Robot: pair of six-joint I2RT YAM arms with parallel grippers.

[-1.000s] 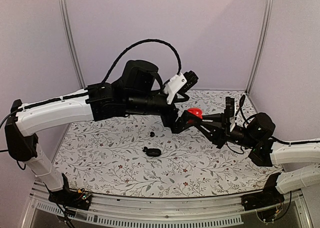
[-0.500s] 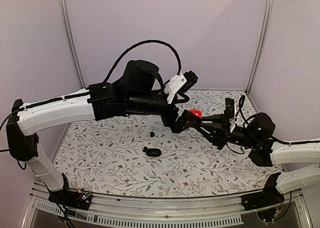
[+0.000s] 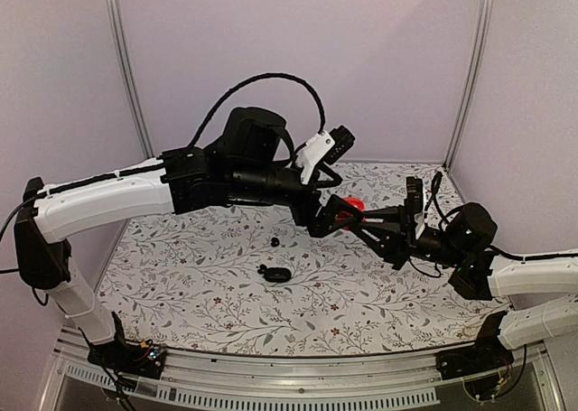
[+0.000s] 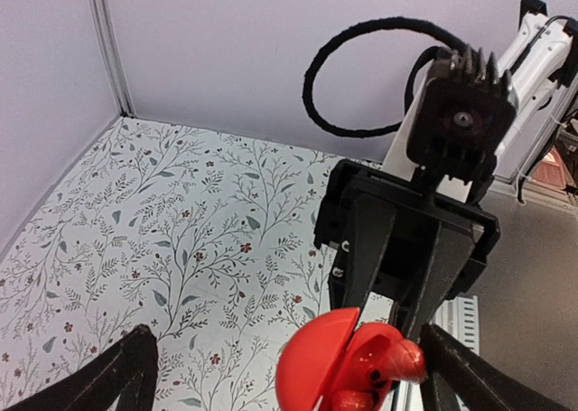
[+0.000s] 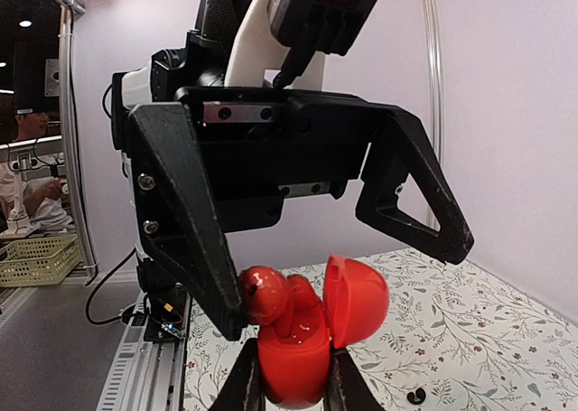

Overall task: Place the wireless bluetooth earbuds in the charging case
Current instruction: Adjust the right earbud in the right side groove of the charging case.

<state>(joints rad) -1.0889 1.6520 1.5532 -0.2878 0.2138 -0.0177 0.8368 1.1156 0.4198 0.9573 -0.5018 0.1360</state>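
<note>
Earbuds [image 3: 274, 242], tiny glossy black beads, lie loose on the flower-patterned bench [image 3: 181, 284], near the black pebble-shaped charging case [image 3: 279, 274]. Above them, the right end effector [image 5: 291, 379] is clamped on a smooth red clamshell case [image 5: 357, 298], its lid hinged open over rounded red buds [image 5: 264, 295]. It is probably held up so the left end effector [image 4: 289, 375], spread wide around it, can reach in.
</note>
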